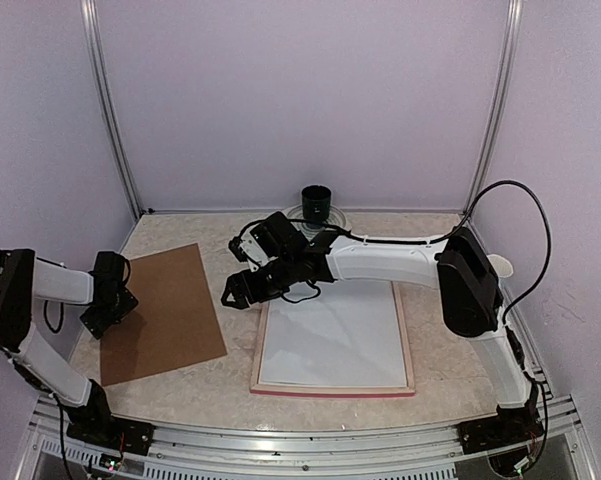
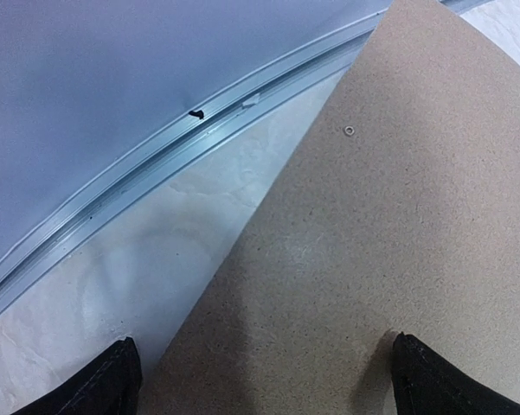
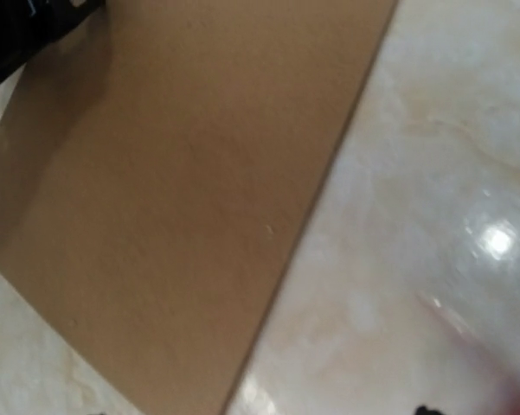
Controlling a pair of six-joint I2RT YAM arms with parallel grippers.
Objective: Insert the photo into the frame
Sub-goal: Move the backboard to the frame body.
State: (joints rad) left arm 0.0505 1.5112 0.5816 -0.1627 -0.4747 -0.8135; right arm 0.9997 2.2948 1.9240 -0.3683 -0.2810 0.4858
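The table is pale and marbled, with lilac walls around it.

From above, my left hand hovers at the brown board's left edge. My right hand hangs over bare table between the board and the frame. The frame lies flat just beside that hand, back up. A white sheet fills it, and I cannot tell whether it is the photo. Beyond my right hand stands a dark cup, its contents hidden. A white cup sits by my right elbow.

In the left wrist view, my fingers are spread wide above the board, holding nothing.

The right wrist view shows the board and table below. My fingers barely show, but that hand is open.
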